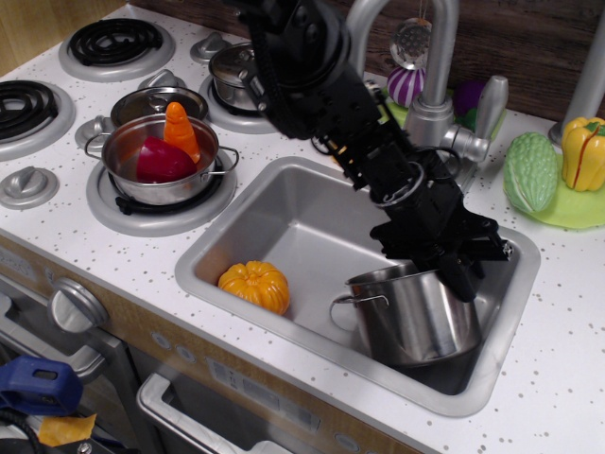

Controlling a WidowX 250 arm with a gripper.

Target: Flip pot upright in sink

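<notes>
While the black robot arm (321, 85) reaches down from the top of the view into the sink (274, 222), its hand (465, 270) sits at the far rim of the pot (416, 317), on the pot's right side. The hand looks closed on that rim, with one dark finger (463, 279) running down the outside of the pot wall, though the grip itself is partly hidden by the hand's own body. The pot is a tall shiny steel one without a lid, and it stands nearly upright in the right half of the sink, mouth facing up and leaning slightly, with a wire loop handle (354, 305) sticking out on its left. Near the sink's front left corner lies a small orange toy pumpkin (254, 285), apart from the pot. The sink is a grey metal basin set into a white speckled table (567, 340). Behind it rises a curved silver tap (430, 104). To the left, on a stove burner, a wider shallow pot (161, 159) holds a red toy vegetable (163, 161) and an orange carrot (180, 130). Further back stands a lidded pot (234, 74). At the far right, a bumpy green toy gourd (529, 172) and a yellow pepper (583, 151) rest on a light green plate (567, 213).
</notes>
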